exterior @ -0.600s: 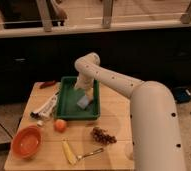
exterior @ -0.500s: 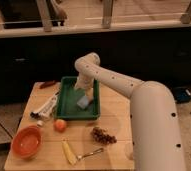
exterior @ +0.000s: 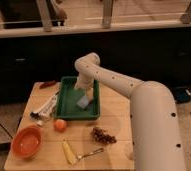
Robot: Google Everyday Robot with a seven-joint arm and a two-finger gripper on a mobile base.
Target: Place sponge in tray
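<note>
The dark green tray (exterior: 69,107) stands on the wooden table, left of centre. The light-blue sponge (exterior: 84,102) is inside it, near its right wall. My white arm reaches from the lower right and bends down over the tray. My gripper (exterior: 83,95) is directly above the sponge. Whether it touches or grips the sponge cannot be made out.
A white-and-black tube (exterior: 45,108) lies left of the tray. An orange fruit (exterior: 60,125) and an orange bowl (exterior: 26,141) sit at the front left. A bunch of grapes (exterior: 103,135), a corn cob (exterior: 69,151) and a spoon (exterior: 91,152) lie in front.
</note>
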